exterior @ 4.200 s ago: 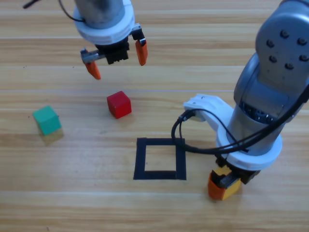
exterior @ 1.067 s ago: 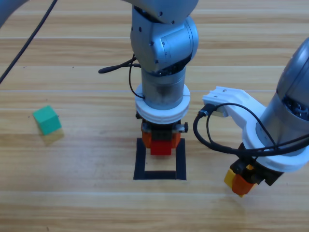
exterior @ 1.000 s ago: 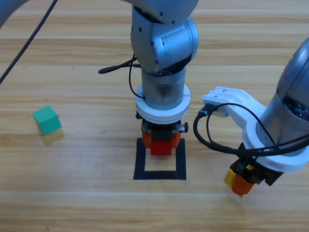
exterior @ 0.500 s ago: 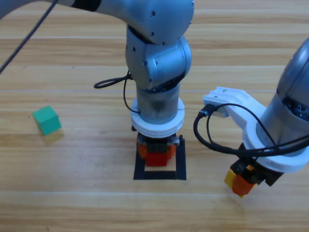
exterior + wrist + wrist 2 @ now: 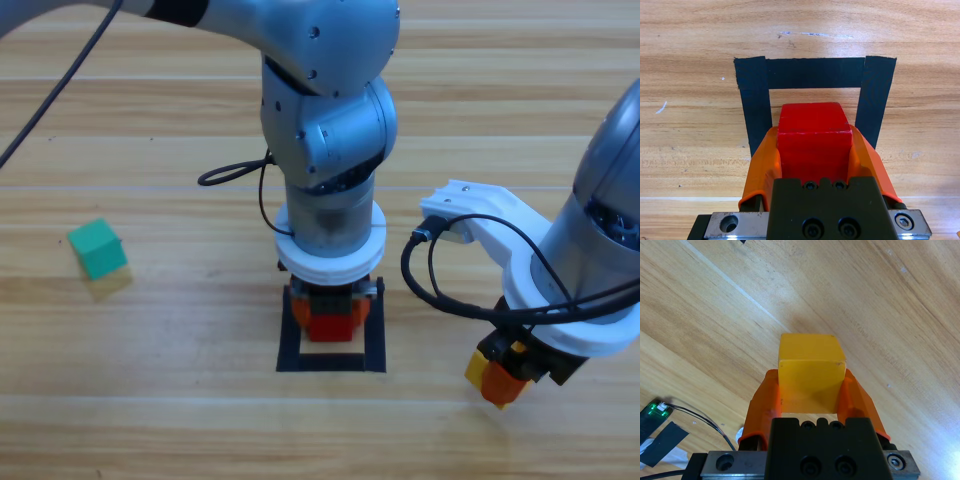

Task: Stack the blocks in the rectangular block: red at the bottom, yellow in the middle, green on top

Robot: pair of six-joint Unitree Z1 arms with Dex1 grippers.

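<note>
Currently I am working the first step: placing red in the rectangular block, my landmark for everything below. Ordering largest to smallest.

Table: wooden, bare around the tape square as far as the high view is showing.

Left gripper: hanging directly over the square, jaws clamped on the red cube. In the left wrist view the cube is sitting over the hollow centre, nearer the side closest to me than the far strip of tape. I cannot tell whether its base is touching the wood.

Right gripper: waiting just right of the square, outside the tape, jaws gripping the yellow cube and holding it above the table.

Green cube: lying alone well to the left of the square, untouched.

Judgement: the next move is calling for red to be seated flat inside the tape, then the left jaws parting and lifting straight up, so yellow can come in. Obstruction: my own left arm is occupying the square; the right cannot enter until it clears.
</note>
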